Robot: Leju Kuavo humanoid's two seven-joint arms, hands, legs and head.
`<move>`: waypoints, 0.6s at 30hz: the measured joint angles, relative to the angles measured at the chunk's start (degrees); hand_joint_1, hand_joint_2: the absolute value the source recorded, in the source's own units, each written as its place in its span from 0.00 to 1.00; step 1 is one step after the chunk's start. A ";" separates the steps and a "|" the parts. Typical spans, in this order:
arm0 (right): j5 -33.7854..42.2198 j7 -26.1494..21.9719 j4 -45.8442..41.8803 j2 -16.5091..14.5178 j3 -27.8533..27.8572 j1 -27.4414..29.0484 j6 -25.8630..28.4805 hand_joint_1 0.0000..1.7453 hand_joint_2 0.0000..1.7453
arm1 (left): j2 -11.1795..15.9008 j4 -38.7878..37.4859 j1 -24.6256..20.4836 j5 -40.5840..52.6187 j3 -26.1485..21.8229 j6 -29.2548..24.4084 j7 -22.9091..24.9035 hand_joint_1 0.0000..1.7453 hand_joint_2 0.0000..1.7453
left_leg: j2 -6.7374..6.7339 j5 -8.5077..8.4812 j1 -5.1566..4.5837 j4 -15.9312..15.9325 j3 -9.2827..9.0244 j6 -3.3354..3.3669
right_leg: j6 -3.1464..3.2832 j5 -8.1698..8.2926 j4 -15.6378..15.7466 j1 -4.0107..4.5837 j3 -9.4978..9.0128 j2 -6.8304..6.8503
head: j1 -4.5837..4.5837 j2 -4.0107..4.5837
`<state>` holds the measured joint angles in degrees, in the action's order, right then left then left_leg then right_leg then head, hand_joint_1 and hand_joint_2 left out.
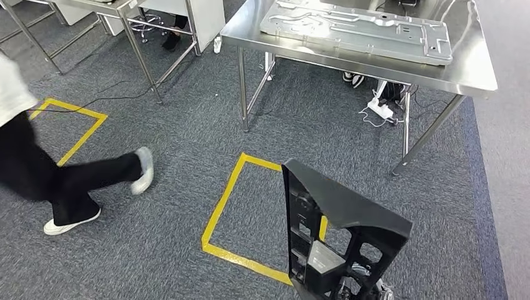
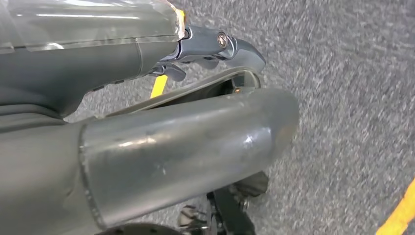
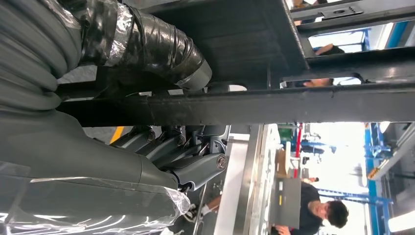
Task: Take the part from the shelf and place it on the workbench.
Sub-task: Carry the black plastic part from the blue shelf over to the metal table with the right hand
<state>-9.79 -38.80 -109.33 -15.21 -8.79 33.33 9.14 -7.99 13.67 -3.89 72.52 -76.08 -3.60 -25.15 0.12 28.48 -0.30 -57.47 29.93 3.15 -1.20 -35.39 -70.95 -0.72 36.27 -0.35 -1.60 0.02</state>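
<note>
The part (image 1: pixel 331 212) is a long black plastic frame with cut-outs, standing upright at the lower right of the head view. My right hand (image 3: pixel 147 147) grips one of its black bars (image 3: pixel 293 105), with the taped thumb (image 3: pixel 147 44) on one side and the fingers (image 3: pixel 191 156) on the other. The steel workbench (image 1: pixel 465 78) stands ahead, beyond the part. My left hand (image 2: pixel 195 98) hangs over the grey carpet holding nothing, with a gap between its thumb (image 2: pixel 186 147) and fingers (image 2: pixel 215 44).
A large grey pressed metal panel (image 1: pixel 356 28) lies on the workbench. A yellow tape square (image 1: pixel 219 212) marks the carpet in front of it. A person (image 1: pixel 62 181) in black trousers walks at the left. A second steel table (image 1: pixel 134 37) stands far left; a power strip (image 1: pixel 380 109) lies under the workbench.
</note>
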 joint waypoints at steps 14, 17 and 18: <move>0.09 0.20 -0.17 0.21 0.08 -0.41 1.33 1.00 1.00 | -0.01 -0.01 -0.22 0.04 0.00 0.08 0.08 0.00 0.00 | -0.07 6.85 0.82 -17.45 9.00 -3.73 | 2.96 4.60 11.68 -0.05 -6.22 0.21 | 0.05 0.00; -0.09 0.31 -0.49 0.20 0.32 -0.69 2.64 1.00 1.00 | 0.23 0.01 -0.05 0.05 0.00 0.28 0.08 0.00 0.00 | -0.06 0.21 0.80 -9.42 7.72 -3.13 | 2.55 2.98 11.74 -0.07 -8.36 0.03 | 0.03 -0.01; -0.23 0.51 -0.75 0.20 0.44 -0.86 3.48 1.00 1.00 | 0.32 0.00 -0.03 0.06 0.00 0.38 0.08 0.00 0.00 | -0.08 -1.29 0.62 -6.47 6.99 -2.88 | 2.28 2.50 11.80 -0.05 -8.86 0.01 | 0.03 -0.01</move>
<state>-10.03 -38.29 -110.08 -15.01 -8.34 32.47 12.62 -7.67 13.67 -3.92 72.58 -76.08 -3.21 -25.06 0.04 27.20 0.32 -63.94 36.92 0.27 1.09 -32.89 -59.15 -0.77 27.41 -0.34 -1.57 0.01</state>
